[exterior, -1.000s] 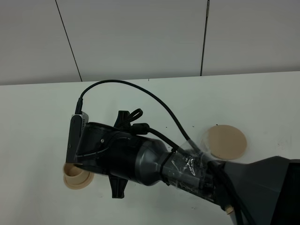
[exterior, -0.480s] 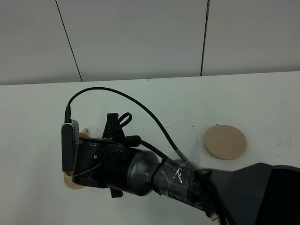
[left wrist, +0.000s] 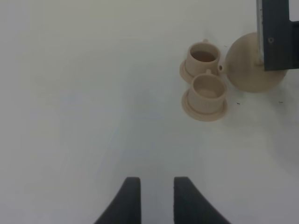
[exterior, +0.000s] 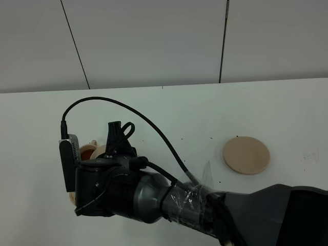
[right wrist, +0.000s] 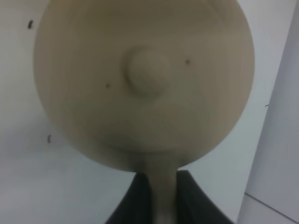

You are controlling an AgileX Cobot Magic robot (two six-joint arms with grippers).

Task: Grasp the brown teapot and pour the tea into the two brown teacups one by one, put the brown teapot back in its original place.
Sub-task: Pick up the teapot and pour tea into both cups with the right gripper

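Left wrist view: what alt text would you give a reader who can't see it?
A tan teapot, held by the other arm, has its spout at a cup holding tea; a second cup, seemingly empty, stands right beside it on the white table. The left gripper hangs open, empty.

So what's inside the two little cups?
The cup nearest the teapot's spout has a darker, reddish-brown pool inside, likely tea. The other cup looks pale inside, seemingly empty. From the high camera, the right arm mostly covers that second cup.
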